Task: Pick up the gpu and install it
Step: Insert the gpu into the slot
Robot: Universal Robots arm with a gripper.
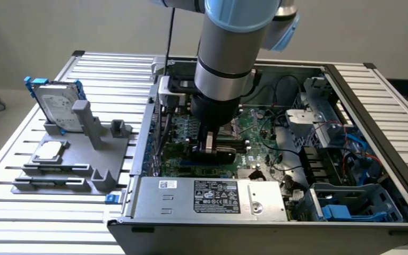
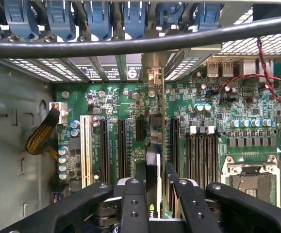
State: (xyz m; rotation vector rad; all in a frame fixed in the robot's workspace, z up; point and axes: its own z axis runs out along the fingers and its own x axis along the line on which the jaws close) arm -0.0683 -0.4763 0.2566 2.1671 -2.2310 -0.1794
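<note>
Soft, even, bright light over the tabletop; faint sheen on the arm; dimmer inside the case; pincer shadowed.

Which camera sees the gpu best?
The wrist view: the gpu stands edge-on, held in the gripper. In the exterior view the arm hides most of it.

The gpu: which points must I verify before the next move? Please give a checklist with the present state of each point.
1. gpu gripped by the end effector: ok.
2. gpu standing on edge, parallel to the black expansion slots: ok.
3. gpu's lower edge lined up with one slot: cannot tell.
4. Red wires apart from the gpu: ok.
5. Computer case open, arm reaching inside it: ok.
</note>
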